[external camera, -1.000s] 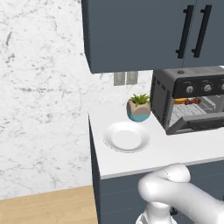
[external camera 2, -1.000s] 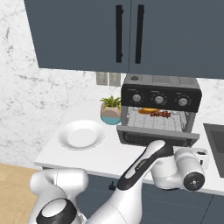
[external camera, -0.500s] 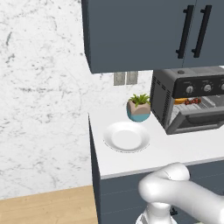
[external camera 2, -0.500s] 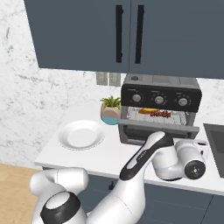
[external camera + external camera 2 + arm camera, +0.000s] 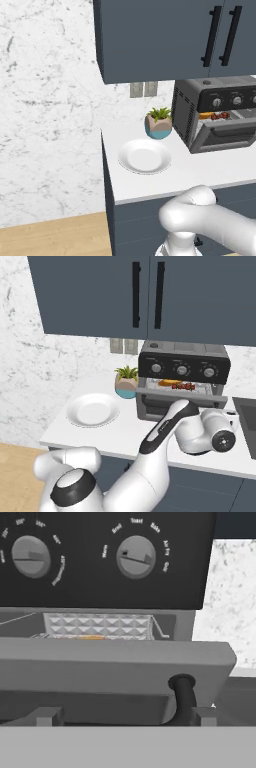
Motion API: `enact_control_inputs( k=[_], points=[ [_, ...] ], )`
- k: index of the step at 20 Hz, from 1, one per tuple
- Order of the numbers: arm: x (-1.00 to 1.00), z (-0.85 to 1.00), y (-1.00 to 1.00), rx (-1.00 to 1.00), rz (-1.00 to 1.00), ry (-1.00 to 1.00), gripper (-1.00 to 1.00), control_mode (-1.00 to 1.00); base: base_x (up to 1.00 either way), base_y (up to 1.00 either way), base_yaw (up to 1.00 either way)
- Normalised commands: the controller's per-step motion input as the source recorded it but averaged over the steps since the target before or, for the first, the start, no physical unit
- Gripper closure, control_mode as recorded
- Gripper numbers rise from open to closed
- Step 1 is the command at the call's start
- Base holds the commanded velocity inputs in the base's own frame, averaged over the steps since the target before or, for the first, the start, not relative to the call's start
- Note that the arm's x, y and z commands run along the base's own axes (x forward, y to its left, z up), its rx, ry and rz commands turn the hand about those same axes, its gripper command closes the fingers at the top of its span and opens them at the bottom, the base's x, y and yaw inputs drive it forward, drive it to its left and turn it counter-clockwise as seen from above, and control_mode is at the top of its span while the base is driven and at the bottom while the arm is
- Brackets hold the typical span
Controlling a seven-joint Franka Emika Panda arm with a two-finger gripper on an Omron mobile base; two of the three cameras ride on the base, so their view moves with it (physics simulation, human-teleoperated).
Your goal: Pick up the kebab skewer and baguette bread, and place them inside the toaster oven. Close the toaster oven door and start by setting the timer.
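The toaster oven stands on the counter, with its toaster oven door tilted about halfway up. Inside on the rack lie the golden baguette bread and, to its right, the dark kebab skewer; both also show in the left base view, baguette bread and kebab skewer. In the hand view my gripper is open just below the door, its fingertips wide apart, with the black handle post near the right one. Two knobs sit above.
A white plate lies left of the oven, beside a small potted plant. Dark blue wall cabinets hang above. My white arm reaches in front of the oven, and a sink edge is at the far right.
The oven door has swung up from a lower tilt to about half shut. My hand has moved right and up in front of the oven.
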Motion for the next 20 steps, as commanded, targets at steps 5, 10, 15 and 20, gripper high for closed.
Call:
enact_control_inputs(
  k=[5, 10, 15, 20],
  points=[
    [0.35, 0.0, 0.0, 0.0, 0.0, 0.0, -1.0, -1.0, 0.0, 0.0, 0.0],
    [0.27, 0.0, 0.0, 0.0, 0.0, 0.0, -1.0, -1.0, 0.0, 0.0, 0.0],
    [0.22, 0.0, 0.0, 0.0, 0.0, 0.0, -1.0, -1.0, 0.0, 0.0, 0.0],
    [0.25, -0.01, 0.0, 0.0, 0.0, 0.01, -1.0, -1.0, 0.0, 0.0, 0.0]
  ],
)
